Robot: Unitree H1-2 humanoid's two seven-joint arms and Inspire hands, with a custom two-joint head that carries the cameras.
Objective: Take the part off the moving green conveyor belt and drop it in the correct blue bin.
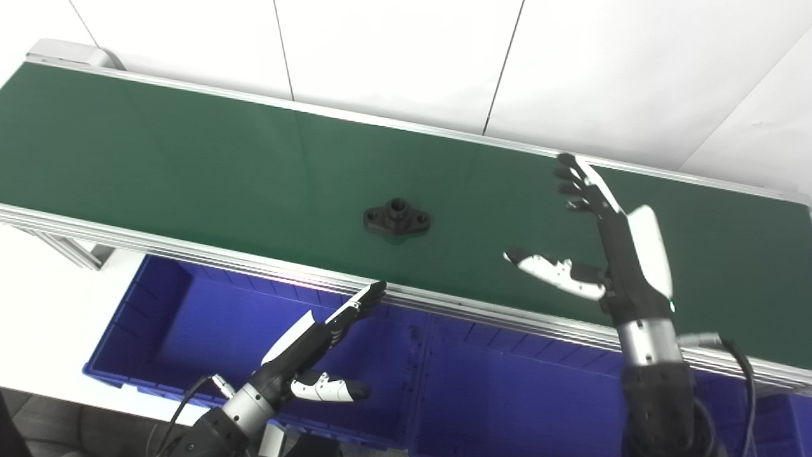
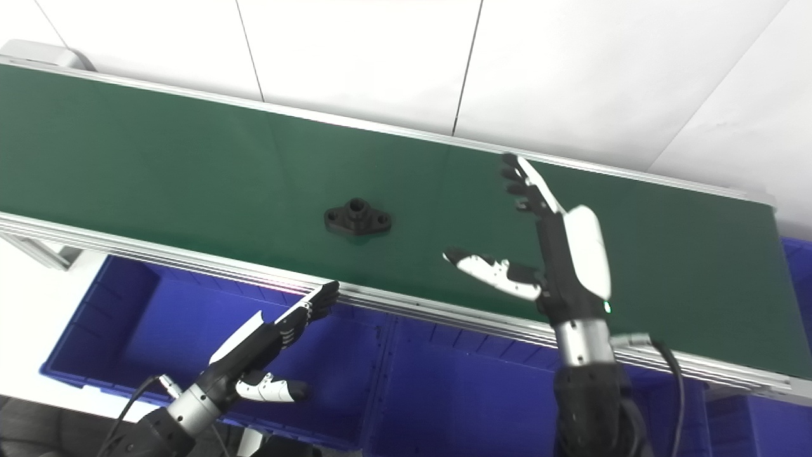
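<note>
- Left eye view shows a green conveyor belt (image 1: 190,165) running diagonally from far left to near right, with aluminium side rails.
- Black part (image 1: 397,219) lies flat on the belt near its middle, a flanged piece with a raised round hub and a hole at each ear; nothing touches it.
- Right hand (image 1: 612,247) is raised over the belt, right of the part and well apart from it; fingers (image 1: 574,181) extended and pointing far, thumb (image 1: 549,270) stuck out to the left toward the part, hand spread and holding nothing.
- Left hand (image 1: 314,352) sits low at the near side, over the blue bin (image 1: 146,317); fingers straight with tips at the belt's near rail, thumb splayed to the right, hand spread and holding nothing.
- Left hand is nearer and left of the part, not touching it.
- Second blue bin (image 1: 507,393) adjoins the first on the right, below the belt's near edge.
- White wall panels sit behind the belt.
</note>
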